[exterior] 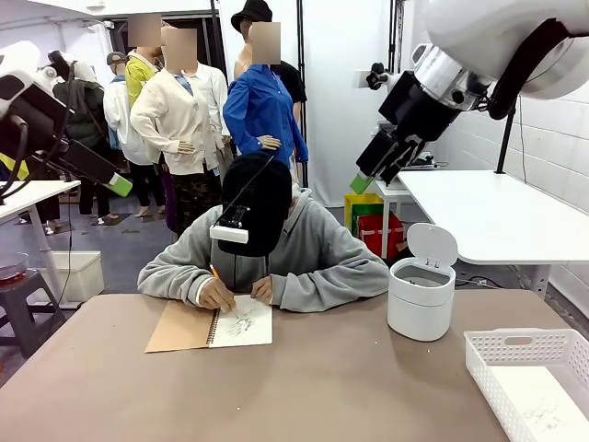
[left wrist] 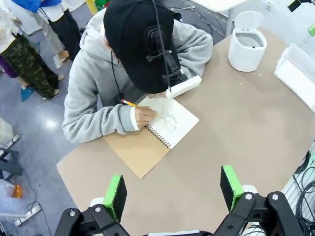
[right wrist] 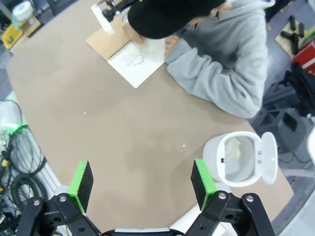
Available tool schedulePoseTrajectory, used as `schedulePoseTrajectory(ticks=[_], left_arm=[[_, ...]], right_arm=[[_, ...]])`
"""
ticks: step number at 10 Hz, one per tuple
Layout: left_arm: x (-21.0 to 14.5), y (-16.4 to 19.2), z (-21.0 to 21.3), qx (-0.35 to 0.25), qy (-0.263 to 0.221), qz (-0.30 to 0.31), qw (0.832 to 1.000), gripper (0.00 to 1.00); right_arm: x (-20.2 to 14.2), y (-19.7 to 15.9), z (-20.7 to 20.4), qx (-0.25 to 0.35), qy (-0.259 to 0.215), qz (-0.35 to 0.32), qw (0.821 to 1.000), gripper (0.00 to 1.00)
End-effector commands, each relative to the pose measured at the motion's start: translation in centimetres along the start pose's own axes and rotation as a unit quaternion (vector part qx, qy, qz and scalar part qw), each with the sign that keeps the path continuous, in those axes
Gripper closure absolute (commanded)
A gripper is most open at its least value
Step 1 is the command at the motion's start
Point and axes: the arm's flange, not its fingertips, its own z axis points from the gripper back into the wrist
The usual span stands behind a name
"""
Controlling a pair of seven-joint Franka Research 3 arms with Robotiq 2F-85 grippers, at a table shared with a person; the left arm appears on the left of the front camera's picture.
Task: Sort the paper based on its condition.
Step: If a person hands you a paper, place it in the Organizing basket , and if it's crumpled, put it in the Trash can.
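My front cam sits low at the table edge, facing the person; both wrist cams look down from high up — all share the notebook.

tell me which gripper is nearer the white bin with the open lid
Right. The right gripper hovers above the table beside the bin; the left gripper hovers over the opposite end, far from it.

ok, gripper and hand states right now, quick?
Left gripper: open, empty.
Right gripper: open, empty.
Person's writing hand: holding a pencil on the spiral notebook.
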Motion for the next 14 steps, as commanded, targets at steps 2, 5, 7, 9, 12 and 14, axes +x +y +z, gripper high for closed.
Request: schedulePoseTrajectory(ticks=[2,5,7,9,12,14], left_arm=[[0.2,0.7,0.0,-0.023,0.008,-0.007,1.0,0.0],[0.0,1.1,0.1,-0.019,0.008,-0.009,1.0,0.0],[-0.3,1.7,0.3,-0.024,0.008,-0.027,0.999,0.0],[0.0,0.4,-0.1,-0.007,0.008,-0.002,1.0,0.0],[0.0,0.4,-0.1,-0.007,0.008,-0.002,1.0,0.0],[0.0,0.4,-0.1,-0.007,0.008,-0.002,1.0,0.0]], right_arm=[[0.8,0.9,1.2,-0.005,0.002,0.005,1.0,0.0],[1.0,1.8,1.4,-0.024,0.005,0.016,1.0,0.0],[1.0,1.7,1.4,-0.009,-0.005,0.021,1.0,0.0],[1.0,1.7,1.4,-0.009,-0.005,0.021,1.0,0.0],[1.0,1.7,1.4,-0.009,-0.005,0.021,1.0,0.0],[1.0,1.7,1.4,-0.009,-0.005,0.021,1.0,0.0]])
